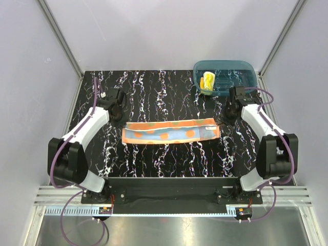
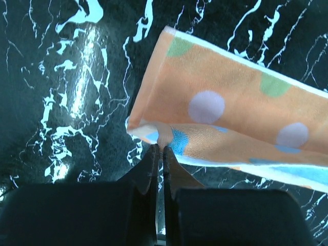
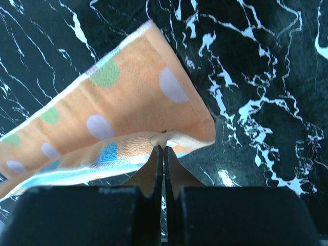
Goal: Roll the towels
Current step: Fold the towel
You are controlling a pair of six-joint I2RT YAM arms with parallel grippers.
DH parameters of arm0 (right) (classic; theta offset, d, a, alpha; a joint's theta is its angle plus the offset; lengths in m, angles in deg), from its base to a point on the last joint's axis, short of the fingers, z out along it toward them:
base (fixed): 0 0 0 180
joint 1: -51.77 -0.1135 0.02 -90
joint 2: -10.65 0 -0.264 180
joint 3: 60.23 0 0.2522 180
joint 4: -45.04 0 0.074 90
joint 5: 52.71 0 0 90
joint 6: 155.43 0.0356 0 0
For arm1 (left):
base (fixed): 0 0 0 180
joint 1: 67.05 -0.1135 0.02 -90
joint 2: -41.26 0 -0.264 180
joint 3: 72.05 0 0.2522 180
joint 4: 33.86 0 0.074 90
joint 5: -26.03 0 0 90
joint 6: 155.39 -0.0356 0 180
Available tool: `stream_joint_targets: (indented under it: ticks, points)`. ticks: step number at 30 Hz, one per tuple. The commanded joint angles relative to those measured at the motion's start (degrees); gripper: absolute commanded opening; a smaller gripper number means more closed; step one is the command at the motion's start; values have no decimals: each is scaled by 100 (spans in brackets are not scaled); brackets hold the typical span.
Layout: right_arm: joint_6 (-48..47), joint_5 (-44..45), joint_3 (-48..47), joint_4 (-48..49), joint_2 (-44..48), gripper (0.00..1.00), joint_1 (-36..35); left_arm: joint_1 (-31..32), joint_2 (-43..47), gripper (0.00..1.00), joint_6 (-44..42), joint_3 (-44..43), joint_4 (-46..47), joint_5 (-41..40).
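Observation:
The orange polka-dot towel (image 1: 171,131) lies as a long, narrow strip across the middle of the black marbled table, folded lengthwise. My left gripper (image 1: 122,118) is at its left end. In the left wrist view the left gripper (image 2: 160,148) is shut, pinching a fold of the towel (image 2: 230,102) at its near edge. My right gripper (image 1: 224,118) is at the right end. In the right wrist view the right gripper (image 3: 163,148) is likewise shut on a pinch of the towel (image 3: 128,102). The yellow towel (image 1: 208,81) sits bundled inside the teal tub (image 1: 246,69).
The teal tub stands at the table's back right corner, just behind the right arm. Grey walls enclose the table (image 1: 164,164) on three sides. Both arm bases sit at the near edge.

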Motion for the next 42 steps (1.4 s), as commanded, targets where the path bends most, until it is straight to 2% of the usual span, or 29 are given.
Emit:
stream_joint_targets:
  ticks: [1,15,17,20,21,23,24,27,30,32,33,35,36,37,38,40,41,42]
  points:
    - [-108,58,-384,219,-269,0,75,-66,-210,0,-201,-418,246,-190]
    - [-73,58,-657,386,-1315,0,207,-180,-1643,1,-290,-1226,141,-418]
    - [-73,67,-736,386,-1403,0,233,-207,-1810,4,-290,-1288,132,-418]
    - [-73,41,-868,395,-1561,0,234,-251,-1951,20,-307,-1402,176,-418]
    - [-90,15,-912,377,-1666,8,251,-286,-1969,39,-324,-1438,184,-453]
    - [-126,-64,-1114,298,-1755,30,277,-338,-2004,50,-342,-1560,167,-524]
    - [-161,-73,-1193,263,-1816,60,269,-391,-2013,59,-360,-1613,141,-541]
    - [-170,163,-1561,52,-1756,92,269,-444,-1995,70,-438,-1903,-78,-655]
    - [-187,330,-1799,-176,-1519,97,269,-444,-1706,73,-536,-2001,-202,-866]
    - [-170,374,-1783,-238,-1291,98,277,-444,-1232,72,-518,-1695,-158,-945]
    - [-170,349,-1722,-203,-1002,98,269,-444,-1039,72,-431,-1527,-45,-920]
    - [-213,-79,-1406,68,-650,91,242,-435,-354,71,-386,-1054,244,-648]
    - [-248,-369,-1074,252,-291,88,129,-435,110,71,-308,-520,646,-177]
    - [-284,-938,-914,645,-131,78,32,-427,314,70,-298,-184,885,150]
    - [-293,-1144,-782,789,1,69,-99,-418,490,70,-281,89,1123,736]
    - [-354,-1356,-666,922,126,44,-773,-313,798,68,-158,740,1616,1127]
    - [-389,-1522,-675,913,73,20,-1030,-277,835,67,-114,890,1730,1276]
    - [-389,-1654,-684,948,-66,6,-1215,-216,835,66,-35,1057,1914,1339]
